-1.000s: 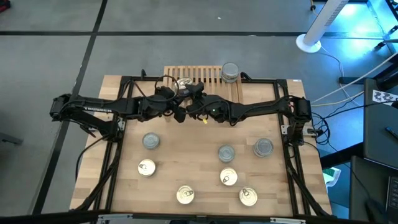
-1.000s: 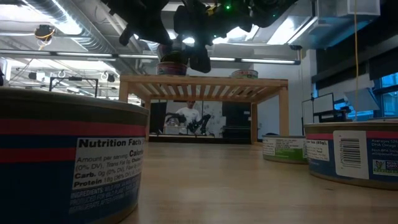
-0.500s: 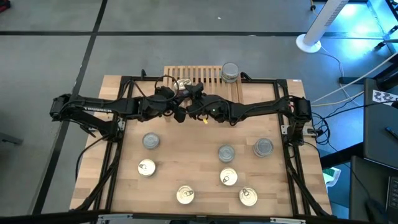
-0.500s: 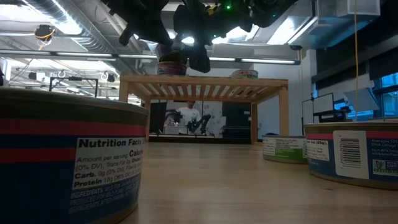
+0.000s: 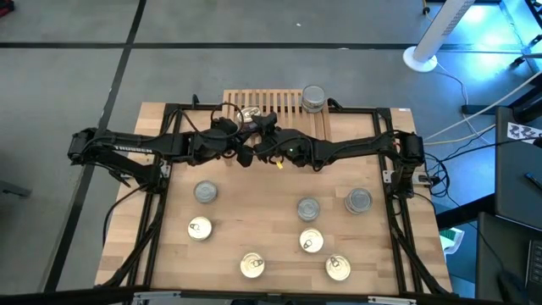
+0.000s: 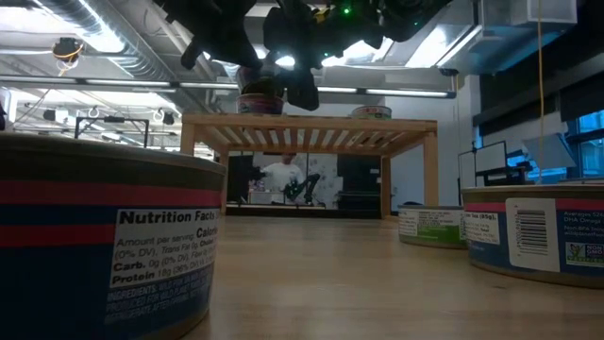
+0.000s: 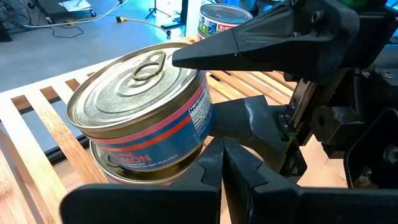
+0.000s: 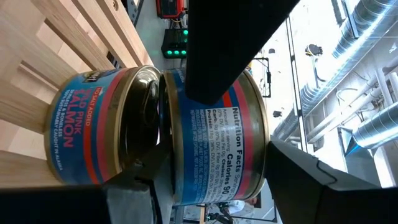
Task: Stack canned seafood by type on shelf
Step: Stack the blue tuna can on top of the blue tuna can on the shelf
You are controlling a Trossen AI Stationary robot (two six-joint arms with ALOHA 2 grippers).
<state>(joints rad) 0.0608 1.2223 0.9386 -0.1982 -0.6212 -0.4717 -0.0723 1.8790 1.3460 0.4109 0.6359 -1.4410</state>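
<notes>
Right fingers (image 8: pixel 217 68) unmoved around top salmon can (image 7: pixel 140 93), atop lower can (image 7: pixel 146 163)

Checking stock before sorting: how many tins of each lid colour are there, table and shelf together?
Gold-lidded tins: 6 (4 on the table, 2 stacked on the shelf)
Silver-grey-lidded tins: 4
Total: 10

Both arms are matte black, built of slim tubular links with blocky joint housings. The left arm (image 5: pixel 127 151) carries white lettering along its upper link. The right arm (image 5: pixel 347 149) shows a small green indicator light and a yellow tag near its wrist. Black cables loop around both. The fingers (image 7: pixel 273 31) are dark, angular wedges.
</notes>
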